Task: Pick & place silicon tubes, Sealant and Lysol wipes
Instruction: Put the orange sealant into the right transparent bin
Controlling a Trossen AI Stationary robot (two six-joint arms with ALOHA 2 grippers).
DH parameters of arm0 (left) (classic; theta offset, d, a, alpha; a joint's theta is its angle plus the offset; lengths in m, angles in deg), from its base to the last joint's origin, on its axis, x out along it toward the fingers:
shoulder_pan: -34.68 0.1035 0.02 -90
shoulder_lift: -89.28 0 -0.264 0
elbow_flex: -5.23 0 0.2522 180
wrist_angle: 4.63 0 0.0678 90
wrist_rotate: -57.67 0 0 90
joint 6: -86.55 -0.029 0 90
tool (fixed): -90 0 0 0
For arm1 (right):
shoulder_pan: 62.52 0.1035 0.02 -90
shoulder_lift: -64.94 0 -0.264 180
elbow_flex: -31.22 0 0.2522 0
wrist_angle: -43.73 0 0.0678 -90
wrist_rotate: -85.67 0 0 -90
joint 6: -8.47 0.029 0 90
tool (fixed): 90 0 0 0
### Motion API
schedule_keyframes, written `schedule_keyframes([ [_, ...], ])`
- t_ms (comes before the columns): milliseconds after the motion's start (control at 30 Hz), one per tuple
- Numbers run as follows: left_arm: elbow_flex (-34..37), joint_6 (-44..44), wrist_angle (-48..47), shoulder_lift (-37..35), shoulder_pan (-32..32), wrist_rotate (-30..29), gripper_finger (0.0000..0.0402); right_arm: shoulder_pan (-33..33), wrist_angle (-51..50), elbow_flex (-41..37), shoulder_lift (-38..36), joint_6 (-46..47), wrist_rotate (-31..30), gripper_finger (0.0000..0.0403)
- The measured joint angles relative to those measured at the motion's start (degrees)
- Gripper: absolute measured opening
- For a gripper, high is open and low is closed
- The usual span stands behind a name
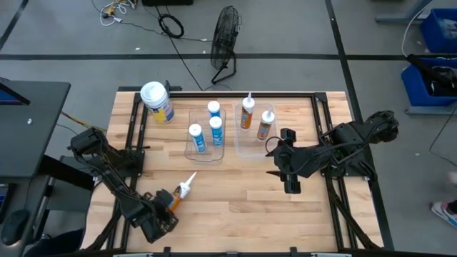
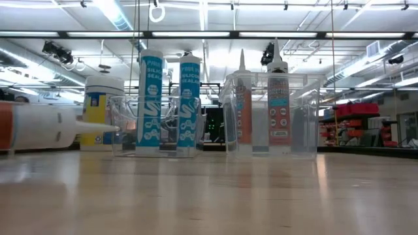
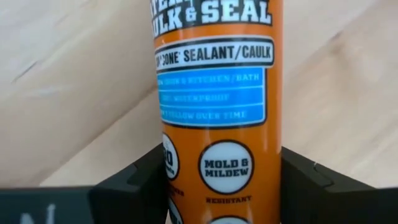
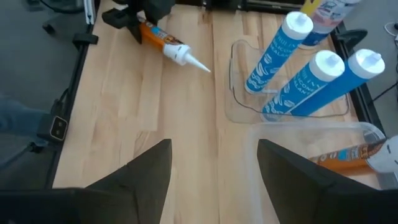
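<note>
My left gripper [image 1: 170, 202] is near the table's front left, shut on an orange sealant tube [image 1: 180, 194]. The tube's white nozzle [image 1: 189, 183] points toward the far right. The tube also shows at the left of the low view [image 2: 39, 127]. My right gripper [image 1: 290, 185] is open and empty right of centre, in front of the trays. Three blue-and-white silicone tubes [image 1: 206, 127] stand in one clear tray [image 1: 206, 151]. Two orange sealant tubes [image 1: 255, 118] stand in the other clear tray [image 1: 250, 148]. The Lysol wipes [image 1: 158, 102] stand on the table at the far left. My left gripper pinches the orange tube's body [image 3: 186, 162] between its two fingers [image 3: 134, 186], one on each side and across the tube. The tube lies about level, low over the table, nozzle away from the gripper. Whether it touches the wood, I cannot tell.
Black rails [image 1: 132, 135] run along the table's left and right sides. Bare wood [image 1: 235, 200] lies between the two grippers and in front of the trays. A floor fan [image 1: 226, 36] and cables lie beyond the far edge.
</note>
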Motion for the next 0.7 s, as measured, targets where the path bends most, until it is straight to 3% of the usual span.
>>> schedule_keyframes([
  [333,0.0,-8.6,9.9,-0.2,2.2,-7.6,0.0217,0.0,4.3,0.0,0.0,-1.1,1.4,0.0242],
  [700,0.0,-32.8,27.1,-0.2,9.5,-9.8,0.0216,-0.1,8.1,0.0,0.0,-2.0,3.9,0.0242],
])
